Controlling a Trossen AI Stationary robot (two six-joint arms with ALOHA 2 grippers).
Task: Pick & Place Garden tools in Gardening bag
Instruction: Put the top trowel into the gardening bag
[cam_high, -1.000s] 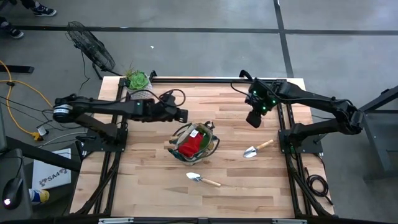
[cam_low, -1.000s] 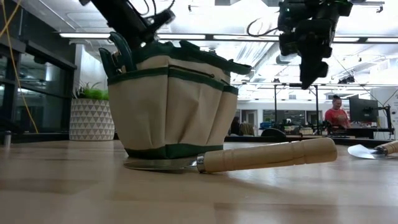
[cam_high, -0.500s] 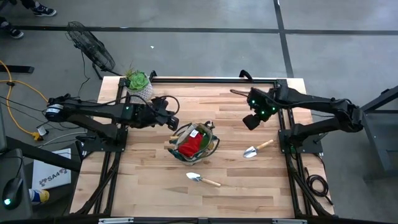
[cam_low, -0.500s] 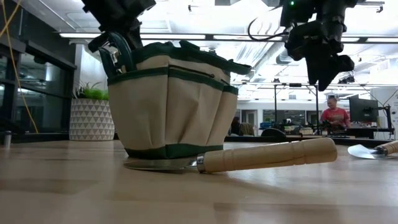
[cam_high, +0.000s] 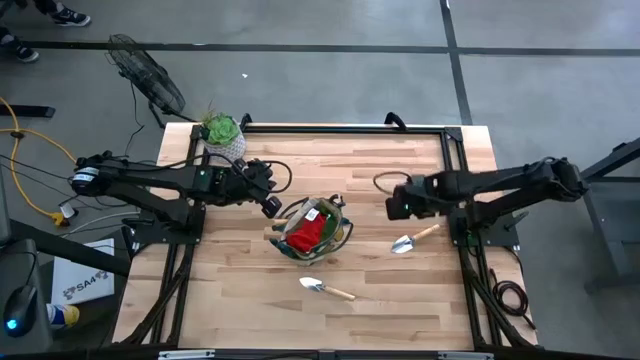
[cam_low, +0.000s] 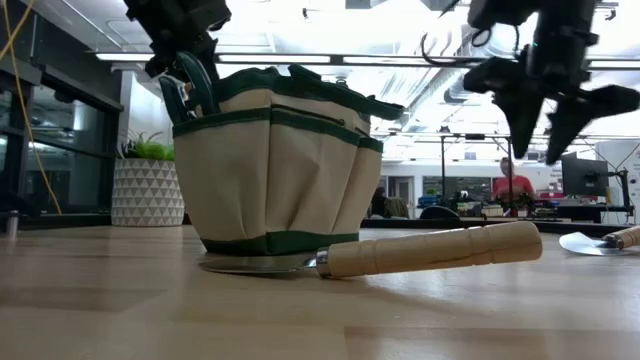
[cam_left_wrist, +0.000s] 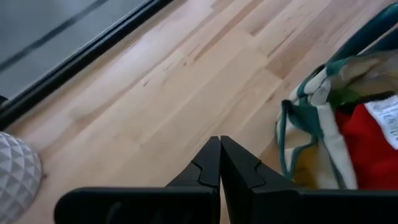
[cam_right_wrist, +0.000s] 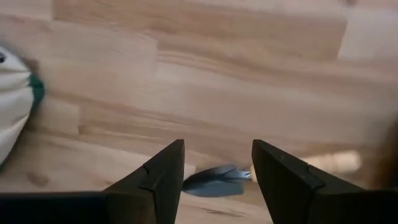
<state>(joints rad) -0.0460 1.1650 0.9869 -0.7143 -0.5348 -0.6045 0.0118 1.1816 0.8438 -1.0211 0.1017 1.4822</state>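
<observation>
Lying nearest the table's front edge is one trowel, silver blade flat on the wood, pale handle pointing toward my right side; in the low view its blade tip reaches the foot of the gardening bag. A little farther in stands that bag — beige with dark green trim, upright near the middle of the table, a red cloth piece filling its mouth and a white tag showing on top. To its right, apart from it, lies the second trowel, blade toward the bag, handle angled away.

My right gripper hangs just above and beyond that second trowel, fingers spread apart with nothing between them; through my right wrist view the grey blade and the start of its wooden handle show in the gap, down on the table — I am not touching it. My left gripper sits just beside the bag's left rim, fingers pressed tip to tip and empty, bare wood ahead of them and the bag's trim close by.

Farther back, at the far left corner, a green plant in a white pot stands well apart from the bag and trowels.
</observation>
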